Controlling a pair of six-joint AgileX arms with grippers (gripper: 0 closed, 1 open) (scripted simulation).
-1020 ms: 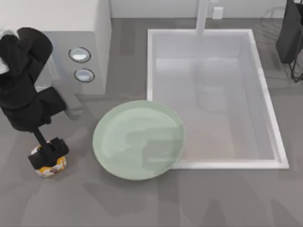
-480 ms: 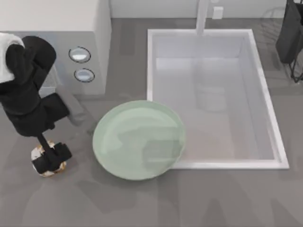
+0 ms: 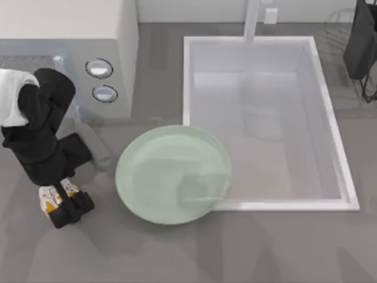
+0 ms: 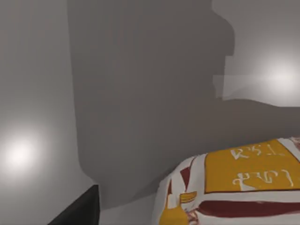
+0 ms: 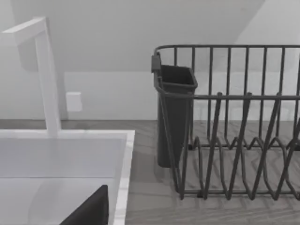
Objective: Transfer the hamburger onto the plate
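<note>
The hamburger point(image 3: 49, 198), a small lump in white paper with orange and dark print, sits by the fingers of my left gripper point(image 3: 63, 203) near the table's left front. The gripper is open. In the left wrist view the hamburger's point(image 4: 239, 187) orange and dark red print shows close up over the shadowed grey tabletop, with one dark finger point(image 4: 77, 211) at the edge. The pale mint-green plate point(image 3: 172, 174) lies to the right of the gripper, a short gap away. My right arm point(image 3: 360, 41) is out of the top view.
A white sink basin point(image 3: 277, 205) with a faucet point(image 3: 251, 17) touches the plate's right side. A white block with two round dials point(image 3: 100, 68) stands at the back left. A dark wire dish rack point(image 5: 234, 140) with a cutlery holder point(image 5: 174, 117) stands at the far right.
The left arm has swung forward over the last second. Its gripper stayed open over the hamburger, which now shows behind the fingers instead of lying below them.
</note>
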